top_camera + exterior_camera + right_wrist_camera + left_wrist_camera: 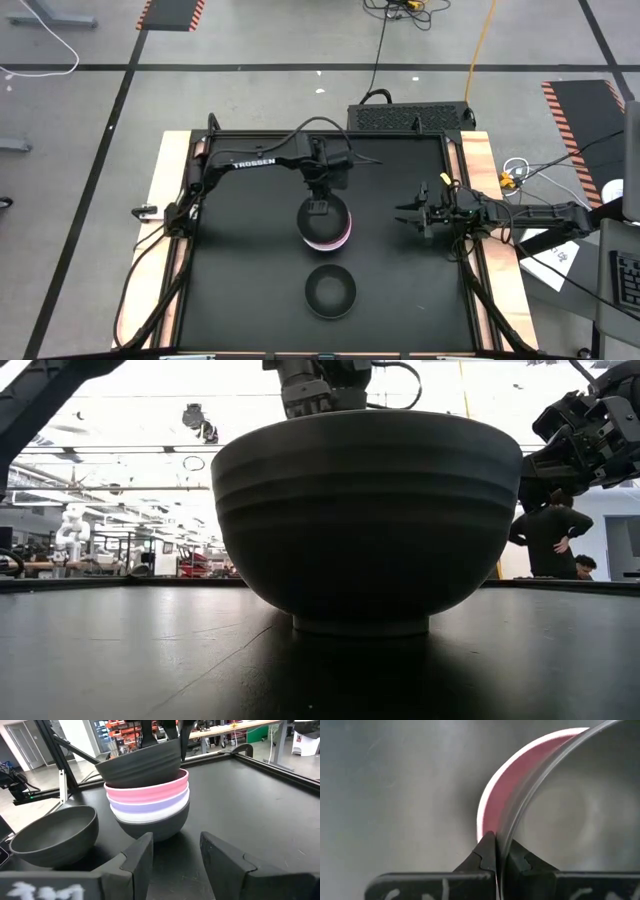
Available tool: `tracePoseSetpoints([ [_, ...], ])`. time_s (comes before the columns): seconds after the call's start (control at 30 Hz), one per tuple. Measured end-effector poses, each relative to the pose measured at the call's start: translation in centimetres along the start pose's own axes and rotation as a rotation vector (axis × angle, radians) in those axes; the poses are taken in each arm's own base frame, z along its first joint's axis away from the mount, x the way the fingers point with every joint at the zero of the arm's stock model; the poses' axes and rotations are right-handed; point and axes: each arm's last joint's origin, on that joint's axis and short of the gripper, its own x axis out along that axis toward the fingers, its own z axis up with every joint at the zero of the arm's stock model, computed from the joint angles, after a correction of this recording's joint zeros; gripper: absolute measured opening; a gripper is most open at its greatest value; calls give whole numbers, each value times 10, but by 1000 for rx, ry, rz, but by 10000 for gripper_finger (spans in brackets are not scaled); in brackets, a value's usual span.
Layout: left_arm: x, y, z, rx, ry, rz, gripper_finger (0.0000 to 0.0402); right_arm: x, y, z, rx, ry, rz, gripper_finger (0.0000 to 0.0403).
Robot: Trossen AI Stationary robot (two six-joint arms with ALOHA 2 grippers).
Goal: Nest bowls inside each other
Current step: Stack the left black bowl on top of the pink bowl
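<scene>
The black bowl [140,766] we hold sits tilted on top of the stack [149,807], one side sunk into the pink bowl [150,791] and the other riding high; if we let go now, we judge it could settle crooked or slide off, and any sideways pull could drag the whole pile across the table [240,290]. The left gripper [498,851] is clamped on that bowl's rim, one finger inside and one outside, directly above the stack. Below the pink bowl lie a lavender one [150,804], a white one [150,815] and a dark bowl [155,827] at the bottom. One more black bowl [330,291] stands alone, well apart from the left gripper on the near side. The right gripper [413,213], fingers apart and holding nothing, waits beside the stack.
</scene>
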Motion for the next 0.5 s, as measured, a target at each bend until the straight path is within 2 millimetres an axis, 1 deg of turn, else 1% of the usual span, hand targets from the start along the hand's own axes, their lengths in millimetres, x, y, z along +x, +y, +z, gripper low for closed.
tracePoseSetpoints([
  [0.1,4,-2,2,12,-9,-34,3,0,0,0,3,0,0,155],
  [0.2,12,-2,3,9,4,-48,3,0,0,0,6,-1,0,155],
  [0.3,25,-2,3,-14,51,-61,3,0,0,0,7,0,0,155],
  [0.5,31,-9,4,-15,78,-52,2,1,0,-1,11,13,-3,155],
])
